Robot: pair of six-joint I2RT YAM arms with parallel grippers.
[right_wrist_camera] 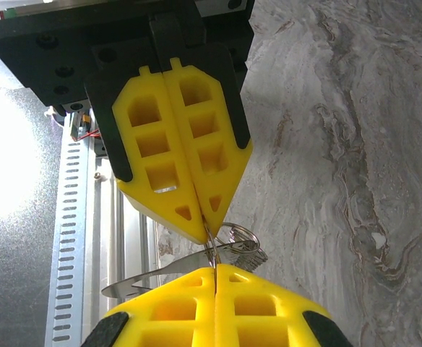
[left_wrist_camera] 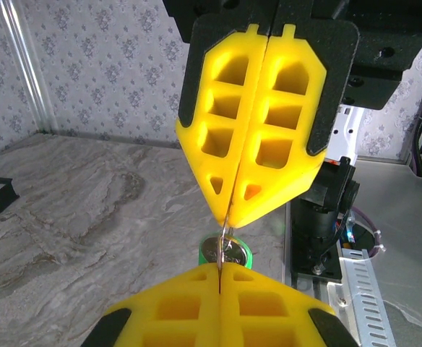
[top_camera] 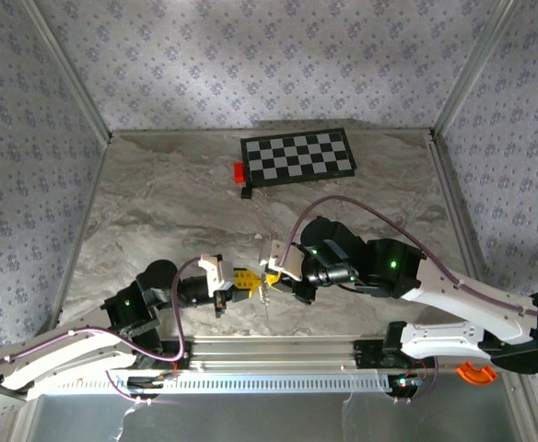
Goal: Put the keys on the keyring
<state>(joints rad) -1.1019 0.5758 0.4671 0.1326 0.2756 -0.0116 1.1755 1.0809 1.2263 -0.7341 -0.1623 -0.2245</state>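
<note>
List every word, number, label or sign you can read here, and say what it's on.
No readable text in any view.
The checkerboard: plain black and white squares, no lettering.
The green tag: half hidden, and any print is too small to read.
The key: any stamping is too blurred to read.

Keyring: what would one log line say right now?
left gripper: jaws shut on keyring; right gripper: jaws shut on keyring; key: at ring, threading unclear
</note>
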